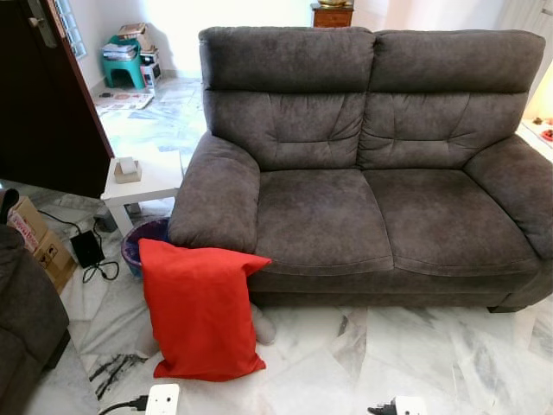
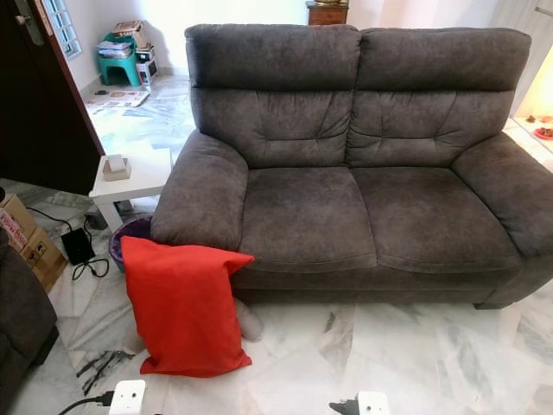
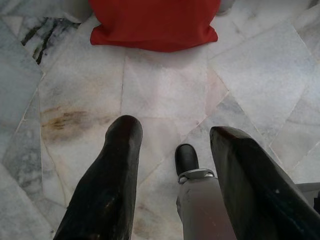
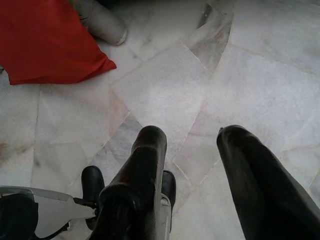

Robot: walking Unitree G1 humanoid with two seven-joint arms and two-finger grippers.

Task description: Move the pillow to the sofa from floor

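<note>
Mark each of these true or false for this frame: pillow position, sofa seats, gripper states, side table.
1. The red pillow lies on the sofa seat. False: it stands on the marble floor, leaning against the sofa front by the armrest.
2. Both seat cushions hold nothing. True.
3. The left gripper is shut on the pillow. False: it is open above the floor, short of the pillow.
4. The right gripper is open. True.
5. A white side table stands beside the sofa. True.

One red pillow (image 1: 200,311), one sofa (image 1: 371,173), one side table (image 1: 147,177).
</note>
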